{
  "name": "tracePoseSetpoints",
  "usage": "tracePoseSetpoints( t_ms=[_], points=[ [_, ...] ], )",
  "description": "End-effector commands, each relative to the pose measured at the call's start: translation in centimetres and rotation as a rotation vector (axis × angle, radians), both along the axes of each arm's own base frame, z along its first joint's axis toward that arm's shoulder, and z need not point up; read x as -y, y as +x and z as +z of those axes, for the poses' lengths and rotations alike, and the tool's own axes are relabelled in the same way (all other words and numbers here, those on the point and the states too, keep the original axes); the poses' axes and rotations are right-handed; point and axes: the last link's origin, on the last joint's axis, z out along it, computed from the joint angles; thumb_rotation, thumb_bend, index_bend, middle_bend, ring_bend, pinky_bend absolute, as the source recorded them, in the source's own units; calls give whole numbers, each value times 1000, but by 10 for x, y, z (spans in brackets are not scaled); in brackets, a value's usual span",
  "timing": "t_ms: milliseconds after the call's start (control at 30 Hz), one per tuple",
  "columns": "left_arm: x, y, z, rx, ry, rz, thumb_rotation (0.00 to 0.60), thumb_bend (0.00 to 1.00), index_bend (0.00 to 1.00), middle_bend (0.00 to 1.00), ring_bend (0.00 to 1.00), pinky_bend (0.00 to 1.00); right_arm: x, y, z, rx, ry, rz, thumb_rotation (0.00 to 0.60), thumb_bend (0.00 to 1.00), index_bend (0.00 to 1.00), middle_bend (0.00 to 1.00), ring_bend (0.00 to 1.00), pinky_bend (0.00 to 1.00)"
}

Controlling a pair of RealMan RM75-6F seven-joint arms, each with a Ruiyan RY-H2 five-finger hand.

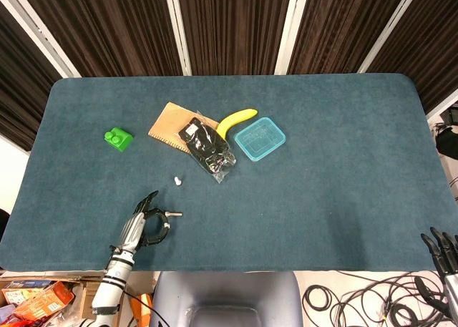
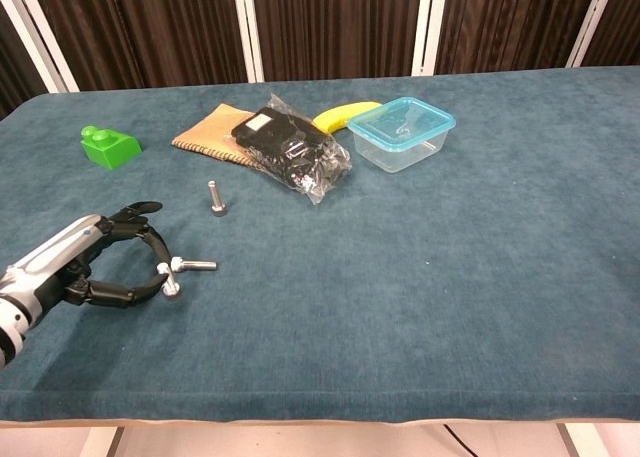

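My left hand hovers low near the table's front left edge, its fingers curved and pinching a small silver bolt at the tips. Another silver bolt lies flat on the blue cloth with its head right at the fingertips; whether they touch is unclear. A third bolt stands upright a little farther back, free of the hand. My right hand hangs off the table's front right corner, fingers extended and empty; the chest view does not show it.
A green block sits at the far left. Mid-table are a brown ribbed mat, a black item in a clear bag lying partly on it, a banana and a clear box with a blue lid. Cables lie on the floor at right.
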Motion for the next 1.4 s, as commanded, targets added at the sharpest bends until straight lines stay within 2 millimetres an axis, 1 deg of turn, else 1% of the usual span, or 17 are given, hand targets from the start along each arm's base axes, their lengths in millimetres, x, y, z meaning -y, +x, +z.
tracePoseSetpoints(
  t_ms=[33,200,333,433,600,700,800,900,967,1000,1033,1100,1133,1167,1267,1400],
  points=[
    [0,-4,0,2,-4,8,600,394,600,31,0,0,0,0,0,-1,1,0,600,290,0,0,0,36],
    [1,-6,0,9,-23,2,600,384,516,16,0,0,0,0,-1,-2,2,-1,600,290,0,0,0,36],
    [2,-7,1,7,-40,-3,600,382,481,2,0,0,0,0,0,-1,0,-3,600,290,0,0,0,36],
    [1,-7,3,2,-23,-13,600,376,425,0,0,0,0,0,0,-1,0,-2,600,290,0,0,0,36],
    [0,-3,8,3,8,-36,600,366,379,0,0,0,0,0,0,-1,1,-2,600,290,0,0,0,36],
    [-1,3,15,9,47,-68,600,364,363,0,0,0,0,0,0,0,-1,-2,600,289,0,0,0,36],
    [-4,14,20,-35,86,-116,600,361,359,0,0,0,0,1,-1,-1,1,0,600,289,0,0,0,36],
    [-8,31,21,-102,118,-152,600,372,366,0,0,0,0,1,-1,-3,3,3,600,290,0,0,0,36],
    [-9,32,21,-107,119,-151,600,383,381,0,0,0,0,1,-1,-3,4,3,600,290,0,0,0,36],
    [-10,36,21,-123,126,-156,600,386,388,0,0,0,1,1,-1,-3,4,2,600,290,0,0,0,36],
    [-11,40,21,-143,131,-165,600,389,404,0,0,0,1,1,-1,-3,4,2,600,290,0,0,0,36],
    [-16,55,18,-248,146,-203,600,376,415,0,0,0,1,1,-1,-2,4,2,600,290,0,0,0,36],
    [-17,62,14,-333,145,-228,600,366,418,0,0,0,1,1,0,-2,3,2,600,290,0,0,0,36],
    [-17,72,8,-479,159,-270,600,361,421,0,0,0,2,1,-1,-3,6,3,600,290,0,0,0,36],
    [-18,88,-1,-660,213,-275,600,357,430,0,0,0,2,1,-1,-4,10,4,600,290,0,0,0,36],
    [-16,99,-14,-757,186,-263,600,357,429,0,0,0,2,1,0,-1,8,5,600,290,0,0,0,36]
  ],
)
